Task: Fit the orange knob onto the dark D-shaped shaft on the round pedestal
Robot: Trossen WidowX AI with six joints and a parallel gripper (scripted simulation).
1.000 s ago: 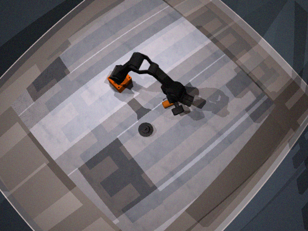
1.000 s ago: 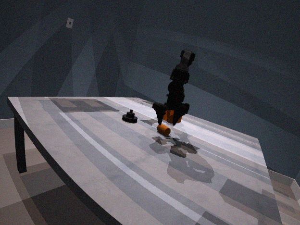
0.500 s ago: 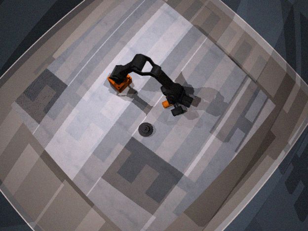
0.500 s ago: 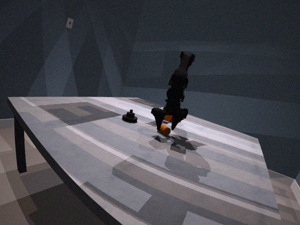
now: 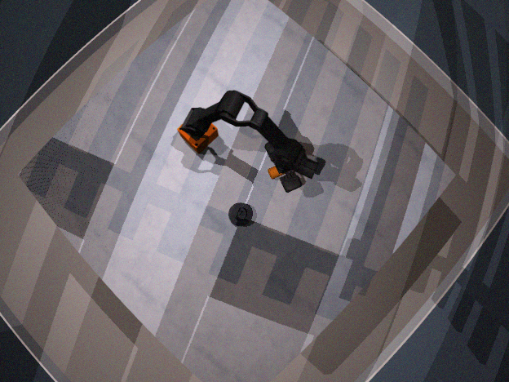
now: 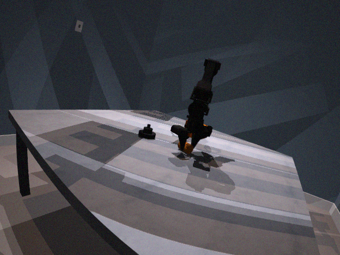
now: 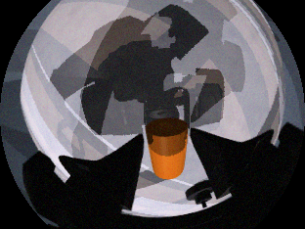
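The orange knob [image 5: 274, 172] [image 6: 185, 147] [image 7: 168, 163] lies on its side on the table. My gripper [image 6: 187, 151] [image 7: 167, 134] points down over it and is partly open, with one finger close along each side of the knob. A thin gap seems to show at each side in the wrist view. The fingertips are hidden in the top view. The dark round pedestal [image 5: 232, 215] [image 6: 143, 134] [image 7: 195, 190] stands apart from the knob, with its shaft [image 6: 149, 126] [image 7: 204, 204] upright and bare. The flat sides of hole and shaft cannot be seen.
The arm's orange base [image 5: 198, 144] stands on the table behind the gripper. The arm bends from it over to the knob. Dark shadows and patterned patches cross the table top [image 5: 184, 320] [image 6: 170, 202]. The table's front edge [image 6: 68, 201] shows in the exterior view.
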